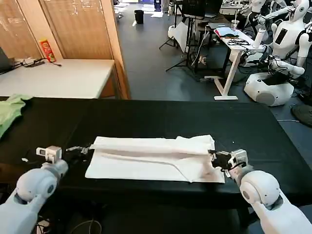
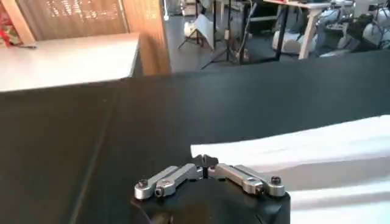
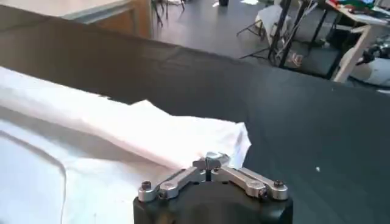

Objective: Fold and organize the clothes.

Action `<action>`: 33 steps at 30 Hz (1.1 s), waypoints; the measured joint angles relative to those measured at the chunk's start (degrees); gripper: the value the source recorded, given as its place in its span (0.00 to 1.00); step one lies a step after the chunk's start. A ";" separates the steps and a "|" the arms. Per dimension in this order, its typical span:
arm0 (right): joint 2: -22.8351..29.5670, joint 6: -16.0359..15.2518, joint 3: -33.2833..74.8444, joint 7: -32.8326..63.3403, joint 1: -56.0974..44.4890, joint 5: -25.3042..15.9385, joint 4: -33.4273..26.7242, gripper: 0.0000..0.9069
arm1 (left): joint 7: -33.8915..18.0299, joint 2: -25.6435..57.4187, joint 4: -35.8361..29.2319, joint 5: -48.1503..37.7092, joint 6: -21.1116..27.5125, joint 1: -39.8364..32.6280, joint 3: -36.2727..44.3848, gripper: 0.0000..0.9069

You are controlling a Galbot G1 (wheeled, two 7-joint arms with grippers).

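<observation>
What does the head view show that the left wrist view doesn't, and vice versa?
Head view only: the whole folded white T-shirt end to end, the right end effector at its right end, and the light green garment at the table's far left. Left wrist view only: a close look at the left end effector by the shirt's left corner, fingers together. Both: the black table, the T-shirt's left end, the left end effector and the white table behind.

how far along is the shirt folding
Partly done: the white T-shirt lies on the black table as a long band, far edge already folded over. In hand: the left gripper and right gripper sit at its two ends. Left: folding it down to a compact stack.
</observation>
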 joint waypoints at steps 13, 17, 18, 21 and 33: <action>-0.24 0.01 4.74 0.47 -4.90 1.69 5.15 0.97 | -1.52 -2.11 -5.23 0.70 2.15 5.06 -2.48 0.97; 0.65 0.01 6.53 0.48 -4.87 3.39 6.48 0.97 | -3.02 -3.39 -6.51 0.20 1.43 4.50 -3.84 0.97; 1.08 0.01 6.58 1.08 -4.46 3.44 6.41 0.97 | -3.40 -3.81 -6.50 -0.30 1.40 3.93 -3.91 0.97; 2.71 0.01 6.15 3.40 -2.40 3.22 4.96 0.97 | -3.72 -5.00 -5.78 -0.62 0.93 1.62 -3.63 0.97; 10.70 7.03 0.80 5.35 9.72 -0.68 -11.81 0.97 | -5.21 -11.93 4.08 -2.77 -0.33 -8.82 0.60 0.97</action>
